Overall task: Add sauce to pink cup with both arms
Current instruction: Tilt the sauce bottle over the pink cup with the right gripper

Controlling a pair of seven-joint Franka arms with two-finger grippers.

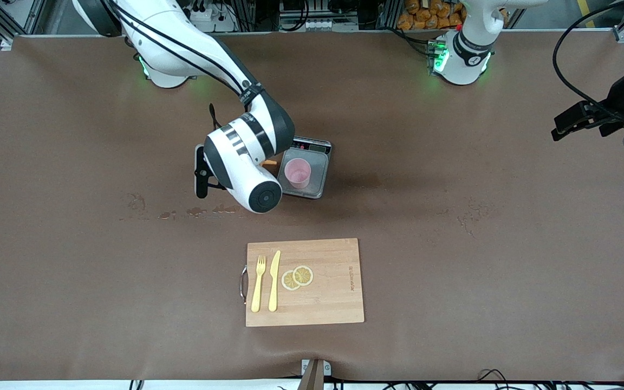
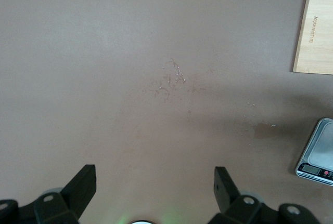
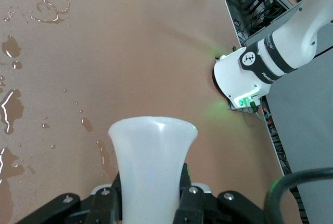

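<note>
From the front, the pink cup [image 1: 297, 173] sits on a scale [image 1: 320, 187] with the orange nozzle [image 1: 270, 162] beside its rim, so pouring looks close. The left wrist view shows the left gripper [image 2: 155, 188] spread wide, empty, waiting over bare table. The right wrist view shows the right gripper [image 3: 151, 199] clamped on the sauce bottle [image 3: 152, 172]

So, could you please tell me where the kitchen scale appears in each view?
Front view: the scale sits mid-table under the pink cup.
Left wrist view: the scale is cut off at the edge, display showing.
Right wrist view: not in it.
Shared landmark: the cutting board, in front and left wrist views.
</note>
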